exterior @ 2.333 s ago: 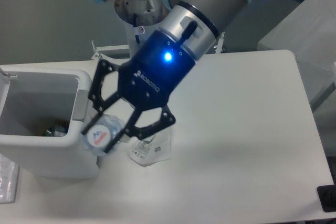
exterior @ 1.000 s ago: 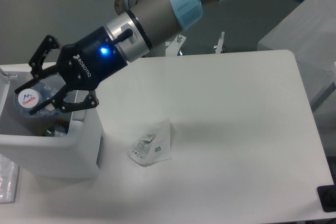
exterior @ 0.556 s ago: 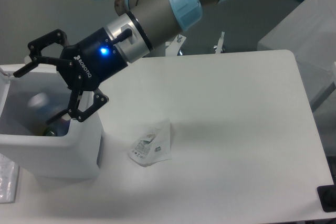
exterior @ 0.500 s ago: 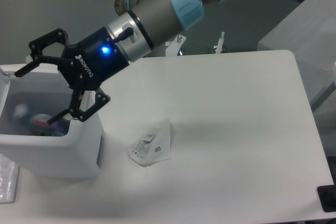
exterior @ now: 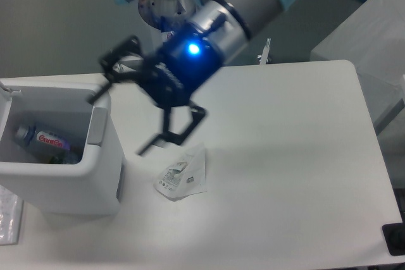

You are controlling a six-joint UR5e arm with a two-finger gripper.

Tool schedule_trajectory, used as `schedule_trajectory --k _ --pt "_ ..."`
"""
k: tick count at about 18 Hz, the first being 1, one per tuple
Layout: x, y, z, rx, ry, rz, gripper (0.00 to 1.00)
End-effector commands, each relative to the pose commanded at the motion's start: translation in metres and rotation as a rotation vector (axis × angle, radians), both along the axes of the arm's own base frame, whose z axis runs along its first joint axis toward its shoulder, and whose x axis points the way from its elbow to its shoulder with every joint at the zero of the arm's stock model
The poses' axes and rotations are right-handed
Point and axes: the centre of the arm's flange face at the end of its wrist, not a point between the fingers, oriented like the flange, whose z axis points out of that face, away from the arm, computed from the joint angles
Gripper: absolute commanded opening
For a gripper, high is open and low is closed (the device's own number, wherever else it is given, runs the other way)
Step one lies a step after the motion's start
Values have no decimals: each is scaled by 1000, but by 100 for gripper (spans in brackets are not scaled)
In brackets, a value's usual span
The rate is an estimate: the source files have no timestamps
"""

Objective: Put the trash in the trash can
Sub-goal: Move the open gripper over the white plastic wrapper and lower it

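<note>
The crushed clear bottle [exterior: 44, 139] with its red-and-blue label lies inside the trash can [exterior: 76, 178], a light grey-white bin at the table's left edge. The crumpled clear-white wrapper [exterior: 182, 176] lies on the table just right of the bin. My gripper [exterior: 119, 123] hangs open and empty above the table, between the bin's right rim and the wrapper, blurred by motion. Its fingers are spread wide, one near the bin's top corner, the other just above the wrapper.
A clear plastic piece [exterior: 7, 219] lies at the table's lower left corner beside the bin. A grey cabinet [exterior: 373, 42] stands past the table's right edge. A dark object [exterior: 393, 238] sits at the lower right.
The gripper carried the bottle from the table to over the bin and opened. The bottle dropped inside. The gripper has since swung right, out from over the bin toward the wrapper.
</note>
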Motion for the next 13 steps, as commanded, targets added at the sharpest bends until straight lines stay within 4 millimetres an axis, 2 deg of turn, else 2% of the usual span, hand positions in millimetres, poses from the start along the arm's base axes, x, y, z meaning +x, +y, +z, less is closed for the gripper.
schedule_trajectory --k 4,8,10,13 --pt "-17 -7 -27 -161 181 52 100" --pt "-29 -15 -44 -189 208 37 100" --pt "-37 -24 -58 -202 195 40 100" --pt "-45 -24 -90 -235 188 14 100"
